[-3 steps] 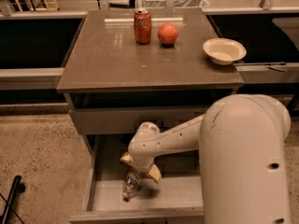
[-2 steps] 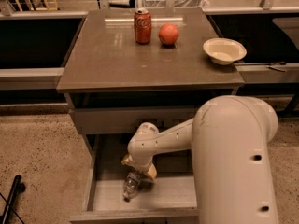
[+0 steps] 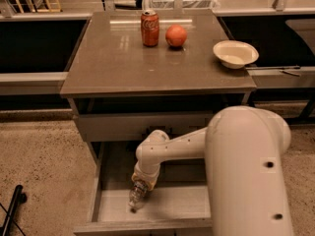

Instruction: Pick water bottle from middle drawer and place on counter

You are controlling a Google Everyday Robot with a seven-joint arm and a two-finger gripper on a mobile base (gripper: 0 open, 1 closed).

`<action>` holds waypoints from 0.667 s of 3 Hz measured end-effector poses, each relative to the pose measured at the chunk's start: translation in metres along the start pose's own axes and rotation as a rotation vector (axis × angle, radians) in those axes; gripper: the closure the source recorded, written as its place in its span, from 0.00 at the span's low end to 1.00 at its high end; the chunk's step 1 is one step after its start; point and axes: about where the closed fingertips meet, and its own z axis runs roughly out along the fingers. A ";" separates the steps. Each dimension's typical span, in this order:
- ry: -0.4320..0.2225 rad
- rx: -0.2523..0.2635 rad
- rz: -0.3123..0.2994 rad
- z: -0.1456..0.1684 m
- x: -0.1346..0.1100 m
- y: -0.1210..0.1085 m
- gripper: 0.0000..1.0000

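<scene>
The water bottle (image 3: pixel 136 197) was in the open middle drawer (image 3: pixel 177 203), near the left part of its pale floor and close to the front edge. It lay on its side, with its far end hidden under the gripper (image 3: pixel 142 182). The gripper was down inside the drawer, pointing downward and set right over the bottle. Whether it had clamped on the bottle or only sat against it could not be told from this view. The white arm (image 3: pixel 179 146) reached into the drawer from the right, and its big rounded housing (image 3: pixel 246 171) covered the drawer's right side.

Above the drawer, the counter (image 3: pixel 113 63) already carried a red soda can (image 3: pixel 150 28) and a round orange-red fruit (image 3: pixel 175 36) near its back edge, plus a pale bowl (image 3: pixel 235 53) at the right edge. The front and left parts of the slab were bare.

Judged from this, the task was at an early stage. The drawer was open and the reach to the bottle had been made, but the bottle had not left the drawer. Securing the grasp, lifting the bottle clear of the drawer and the counter's edge, and setting it down on the counter were not yet done.
</scene>
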 end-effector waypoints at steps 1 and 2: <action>-0.001 0.142 0.028 -0.054 -0.018 -0.007 0.88; 0.087 0.302 0.085 -0.148 -0.041 0.002 1.00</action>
